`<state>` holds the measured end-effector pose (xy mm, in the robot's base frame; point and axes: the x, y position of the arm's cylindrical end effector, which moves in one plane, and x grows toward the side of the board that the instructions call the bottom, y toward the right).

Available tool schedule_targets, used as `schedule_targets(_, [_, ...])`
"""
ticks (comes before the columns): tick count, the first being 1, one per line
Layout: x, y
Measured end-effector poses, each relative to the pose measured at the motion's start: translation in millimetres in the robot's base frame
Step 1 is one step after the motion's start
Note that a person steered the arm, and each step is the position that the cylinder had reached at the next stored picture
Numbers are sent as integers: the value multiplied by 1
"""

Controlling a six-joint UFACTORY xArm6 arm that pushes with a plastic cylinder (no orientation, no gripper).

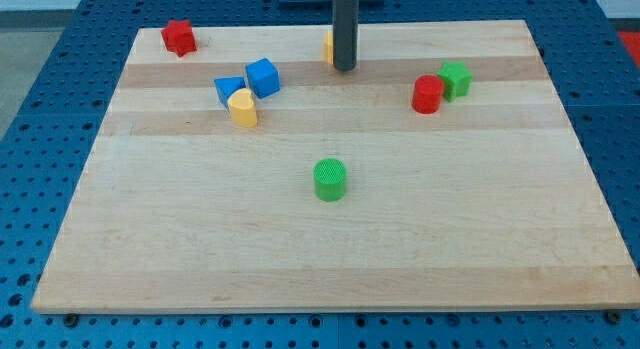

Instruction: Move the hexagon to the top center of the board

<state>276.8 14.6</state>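
Note:
My tip point(344, 67) rests on the wooden board point(330, 239) near the view's top centre. A yellow-orange block point(328, 47), mostly hidden behind the rod, shows only as a sliver at the rod's left side; its shape cannot be made out. The tip stands right beside it, apparently touching.
A red block point(179, 37) sits at the top left. A blue cube point(263, 77), a blue triangular block point(229, 89) and a yellow block point(242, 107) cluster left of centre. A red cylinder point(427, 94) touches a green block point(456, 79) at the right. A green cylinder point(330, 179) sits mid-board.

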Motion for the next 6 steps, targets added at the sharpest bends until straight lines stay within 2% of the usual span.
schedule_targets(6, [-26, -11])
